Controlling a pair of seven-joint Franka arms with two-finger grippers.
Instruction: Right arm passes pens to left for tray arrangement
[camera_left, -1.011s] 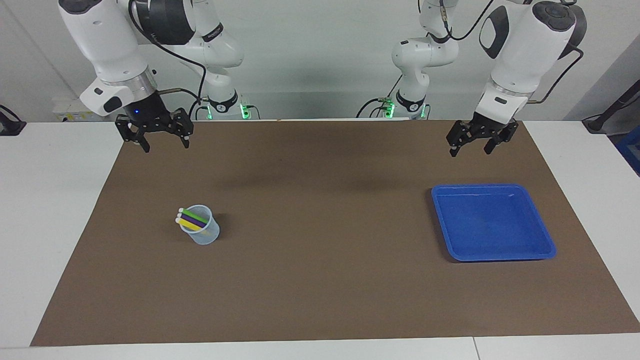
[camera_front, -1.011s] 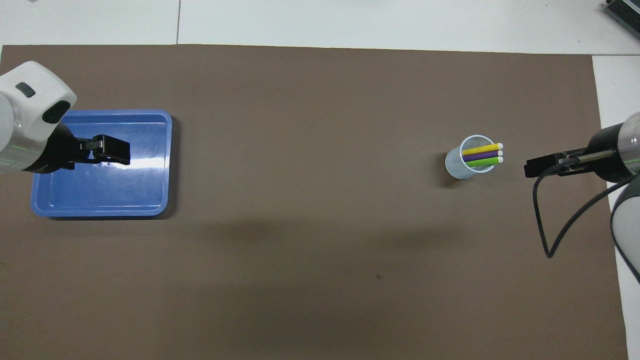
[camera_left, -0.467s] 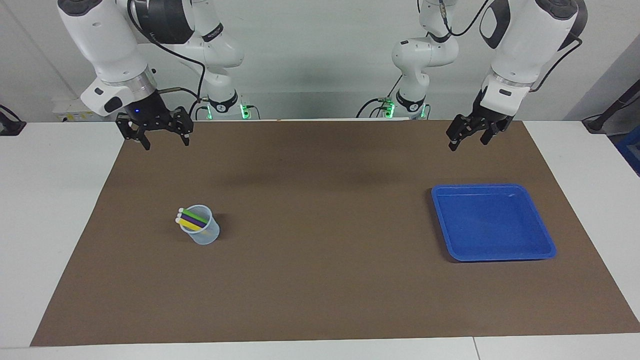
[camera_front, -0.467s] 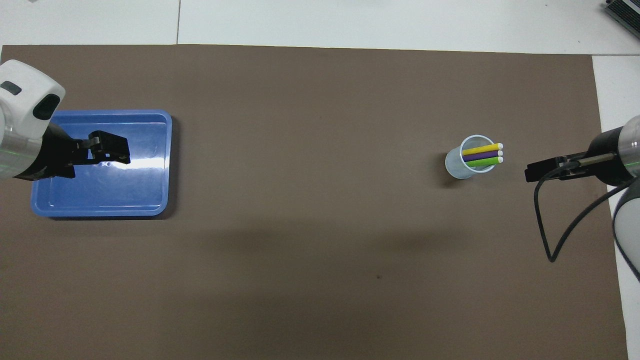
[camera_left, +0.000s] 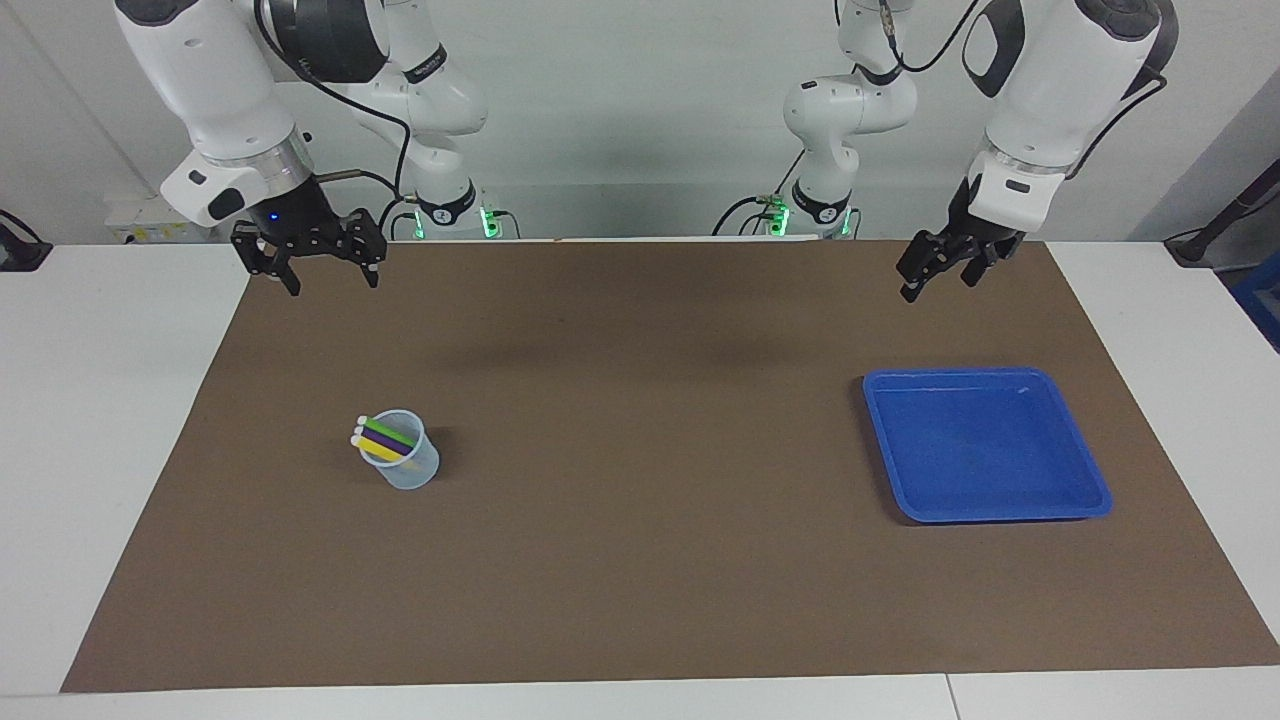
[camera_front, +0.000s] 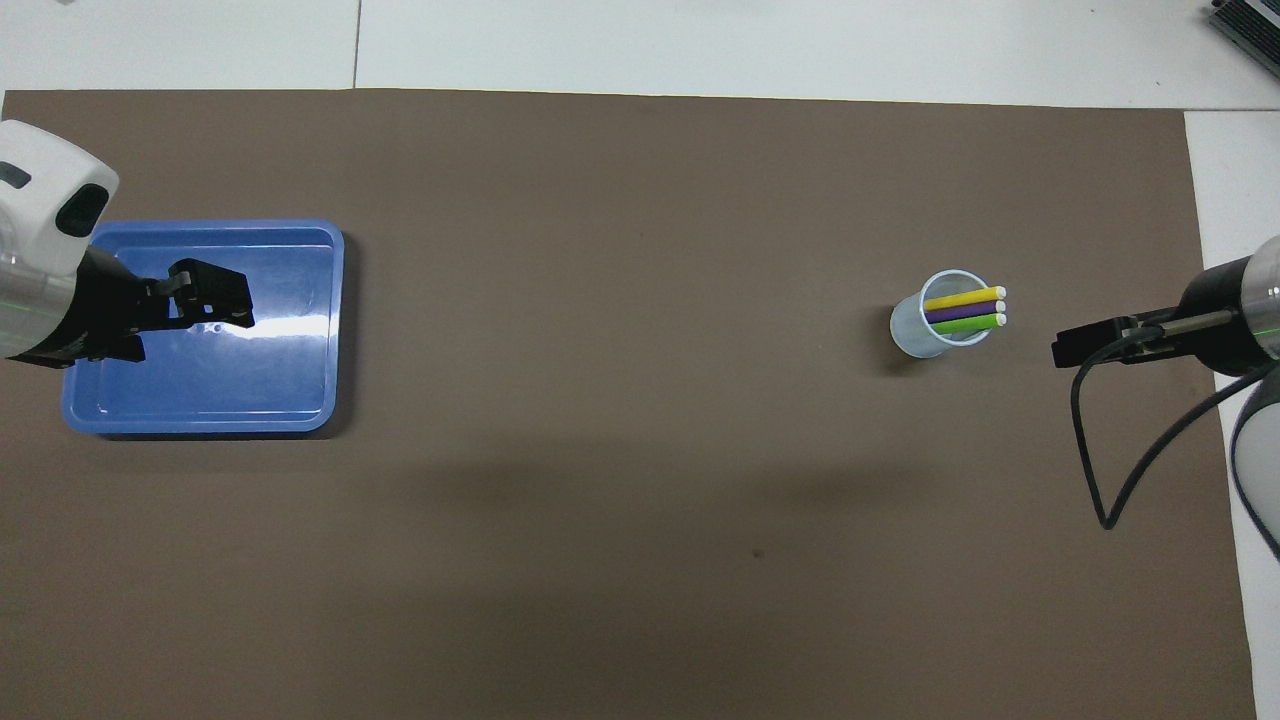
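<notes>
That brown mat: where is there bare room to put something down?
Nearly everywhere. The widest bare stretch lies between the cup holding the pens and the blue tray, which is bare too. Nowhere is crowded; both pincers hang above the mat's edge by the robots.

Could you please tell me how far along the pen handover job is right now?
Nothing is done yet: the pens all stand in the cup, and the tray holds none. The right gripper and left gripper hang open and empty above the mat. Every pickup, handover and placement remains.

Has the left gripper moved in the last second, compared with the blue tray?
Yes. In the facing view the left gripper has risen slightly away from the blue tray below it and turned more edge-on; it is open and empty.
</notes>
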